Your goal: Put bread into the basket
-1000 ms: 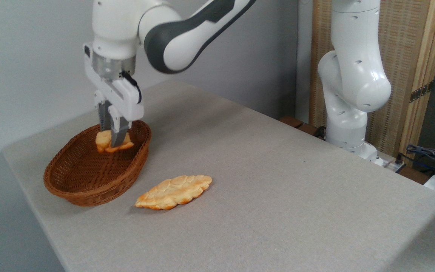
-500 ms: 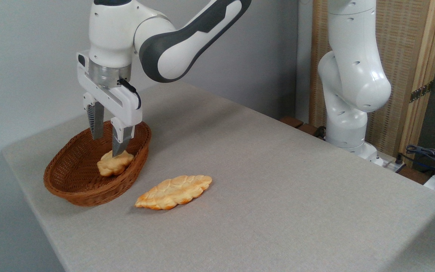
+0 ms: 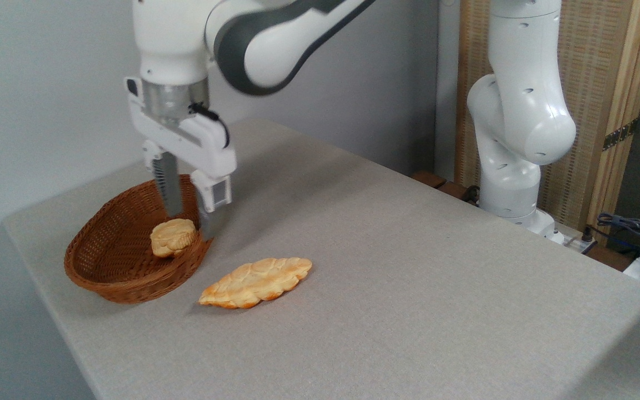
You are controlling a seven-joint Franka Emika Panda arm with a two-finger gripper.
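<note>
The bread (image 3: 173,236), a small lumpy golden bun, lies inside the brown wicker basket (image 3: 110,272), against its right wall. My gripper (image 3: 189,219) hangs open over the basket's right rim, nothing between its fingers. One finger (image 3: 169,191) stands behind the bun inside the basket. The other finger (image 3: 211,214) is at or just outside the rim, right of the bun. Neither finger holds the bread.
A longer flat braided bread (image 3: 256,281) lies on the grey table (image 3: 409,289) just right of the basket. The arm's white base (image 3: 511,139) stands beyond the table's far right edge, with cables (image 3: 631,228) further right.
The gripper opened and the bread dropped into the basket. The gripper then shifted right, toward the basket's right rim.
</note>
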